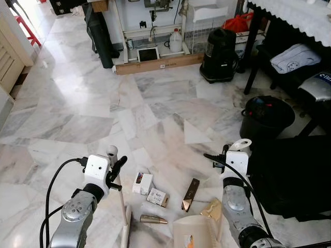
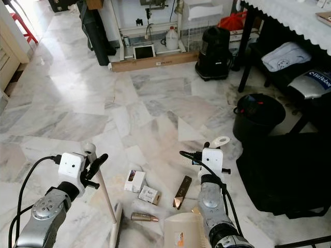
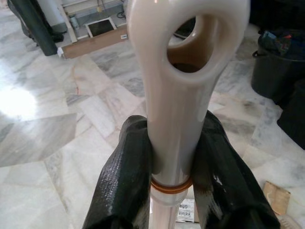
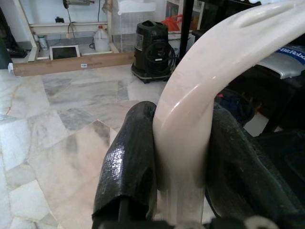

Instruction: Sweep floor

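My left gripper (image 1: 115, 168) is shut on the cream broom handle (image 1: 120, 199) just below its looped top end. The handle slants down to the broom head (image 1: 125, 235) on the marble floor. In the left wrist view both black fingers (image 3: 126, 176) press the handle (image 3: 183, 95). My right gripper (image 1: 226, 156) is shut on the curved cream handle (image 4: 190, 119) of the dustpan (image 1: 196, 232), which rests low at the near edge. Litter lies between them: a white box (image 1: 143, 183), a smaller box (image 1: 156, 197), a brown wrapper (image 1: 190, 194) and a gold tube (image 1: 153, 219).
A black bucket (image 1: 266, 116) and a black cloth heap (image 1: 289, 175) stand to the right, beside a dark-legged table (image 1: 251, 51). A black vacuum (image 1: 219, 49), a long cardboard box (image 1: 158, 63) and a leaning black bag (image 1: 99, 36) line the far wall. Open marble floor stretches ahead and to the left.
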`<state>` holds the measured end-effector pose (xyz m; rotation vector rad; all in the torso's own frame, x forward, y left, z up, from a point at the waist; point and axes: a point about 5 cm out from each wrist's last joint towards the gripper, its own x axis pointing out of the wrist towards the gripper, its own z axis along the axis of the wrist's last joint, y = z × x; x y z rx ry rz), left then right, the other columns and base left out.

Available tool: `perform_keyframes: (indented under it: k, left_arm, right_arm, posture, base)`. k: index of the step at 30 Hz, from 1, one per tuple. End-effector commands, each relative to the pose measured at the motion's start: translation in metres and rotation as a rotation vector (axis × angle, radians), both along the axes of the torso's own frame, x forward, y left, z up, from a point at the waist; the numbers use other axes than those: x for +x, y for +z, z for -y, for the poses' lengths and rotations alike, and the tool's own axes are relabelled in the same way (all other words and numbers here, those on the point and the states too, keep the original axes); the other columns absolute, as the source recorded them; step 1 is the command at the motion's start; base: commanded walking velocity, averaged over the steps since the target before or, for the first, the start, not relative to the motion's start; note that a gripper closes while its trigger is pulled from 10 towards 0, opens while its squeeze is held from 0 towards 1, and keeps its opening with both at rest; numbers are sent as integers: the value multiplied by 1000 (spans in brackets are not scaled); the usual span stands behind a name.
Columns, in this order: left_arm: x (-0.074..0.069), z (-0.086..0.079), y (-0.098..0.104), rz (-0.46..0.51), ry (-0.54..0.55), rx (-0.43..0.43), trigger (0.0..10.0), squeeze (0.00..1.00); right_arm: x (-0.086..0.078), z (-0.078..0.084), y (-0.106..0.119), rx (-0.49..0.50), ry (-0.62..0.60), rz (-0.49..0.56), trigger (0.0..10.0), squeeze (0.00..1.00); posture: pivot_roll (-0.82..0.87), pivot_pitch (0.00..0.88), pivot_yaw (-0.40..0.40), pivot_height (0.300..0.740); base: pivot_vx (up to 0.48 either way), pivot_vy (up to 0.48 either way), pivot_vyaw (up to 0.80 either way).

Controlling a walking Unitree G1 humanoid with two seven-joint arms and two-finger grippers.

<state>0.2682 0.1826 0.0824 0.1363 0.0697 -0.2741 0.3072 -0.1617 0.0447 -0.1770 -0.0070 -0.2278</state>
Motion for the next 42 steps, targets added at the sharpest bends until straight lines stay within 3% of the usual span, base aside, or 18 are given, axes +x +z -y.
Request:
perform_keyframes:
  k: [1,20,24,29,37,42]
  left_arm:
    - [0,-1,2,-11,-9,1,10000,0]
    - [1,4,8,28,-30,-20,10000,0]
    - [1,4,9,28,-32,-19,10000,0]
    - [3,7,16,39,-47,-38,10000,0]
    - [2,-3,15,19,-32,-60,10000,0]
    - [3,2,12,-11,-56,-88,10000,0]
  right_arm:
    - [1,-3,0,-4,11,-9,10000,0]
    - [14,0,20,15,16,80,10000,0]
    - [14,-2,17,15,26,52,10000,0]
    - [1,-4,-7,3,44,-72,10000,0]
    - [-6,-8,-19,21,61,-140,10000,0]
    - [-10,-4,-23,19,53,-151,10000,0]
  posture:
    - [212,139,89,740]
    - [215,92,84,740]
    - [218,94,81,740]
    - [267,103,77,740]
    - [246,120,82,740]
    - [235,124,81,740]
  base:
    - [0,0,0]
    - [0,0,0]
    - [0,0,0]
    - [0,0,0]
    - [0,0,0]
    - [0,0,0]
